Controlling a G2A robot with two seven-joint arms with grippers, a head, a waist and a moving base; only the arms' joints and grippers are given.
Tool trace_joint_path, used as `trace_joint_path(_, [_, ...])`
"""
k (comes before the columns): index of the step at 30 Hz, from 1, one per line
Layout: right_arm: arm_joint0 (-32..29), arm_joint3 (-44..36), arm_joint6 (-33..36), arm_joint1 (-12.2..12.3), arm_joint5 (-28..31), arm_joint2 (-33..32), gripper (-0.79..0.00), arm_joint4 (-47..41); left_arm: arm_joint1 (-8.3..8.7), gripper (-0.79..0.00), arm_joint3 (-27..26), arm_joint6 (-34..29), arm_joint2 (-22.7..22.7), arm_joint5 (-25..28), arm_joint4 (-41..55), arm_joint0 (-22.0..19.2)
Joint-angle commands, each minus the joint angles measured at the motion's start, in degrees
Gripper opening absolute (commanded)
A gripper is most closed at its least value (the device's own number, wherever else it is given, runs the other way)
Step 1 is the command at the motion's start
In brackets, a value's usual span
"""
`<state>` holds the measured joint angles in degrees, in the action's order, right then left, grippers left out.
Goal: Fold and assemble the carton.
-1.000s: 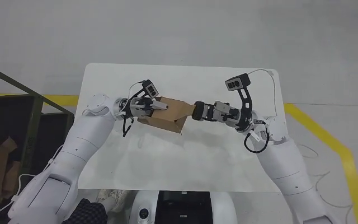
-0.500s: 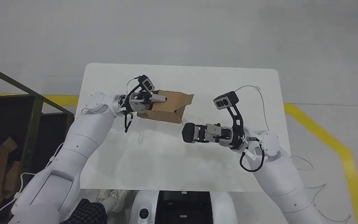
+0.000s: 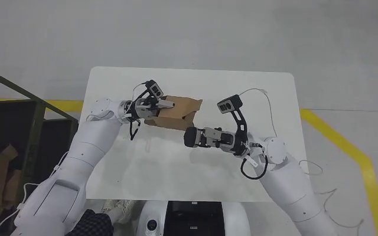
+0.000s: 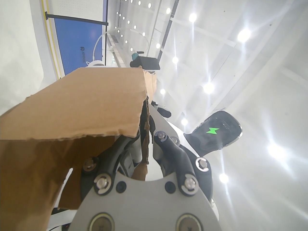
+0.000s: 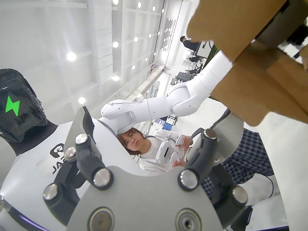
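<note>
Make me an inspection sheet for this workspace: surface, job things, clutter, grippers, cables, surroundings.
Surface: white table with rounded corners.
Job's things: brown carton, partly folded, over the table's far half, with one flap sticking out.
Clutter: nothing seen.
Grippers: left gripper is shut on a carton flap. Right gripper is open and holds nothing, close by the carton's near corner.
Cables: white cable loops over the table by the right wrist camera. Black cable hangs at the left wrist.
Surroundings: grey floor, yellow floor line, dark rack beside the table on the left arm's side.
</note>
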<state>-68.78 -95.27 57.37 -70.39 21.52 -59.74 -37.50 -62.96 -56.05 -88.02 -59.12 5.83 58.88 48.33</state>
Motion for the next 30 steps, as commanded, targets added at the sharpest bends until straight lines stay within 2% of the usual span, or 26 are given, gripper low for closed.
trace_joint_path(1, [0.19, 0.4, -0.4, 0.01, 0.22, -0.66, 0.0, -0.49, -0.02, -0.785, -0.29, 0.02, -0.1, -0.49, 0.06, 0.28])
trace_joint_path(17, [2.72, 4.13, -2.76, -0.61, 1.56, -1.27, 0.0, -1.75, -0.07, -0.785, -2.24, 0.02, -0.5, -2.79, 0.89, 1.85])
trace_joint_path(30, [0.86, 2.72, -3.85, -0.55, 2.97, -2.99, 0.0, -1.66, -0.5, -0.785, -1.92, 0.02, -0.15, -3.28, 1.35, 1.7])
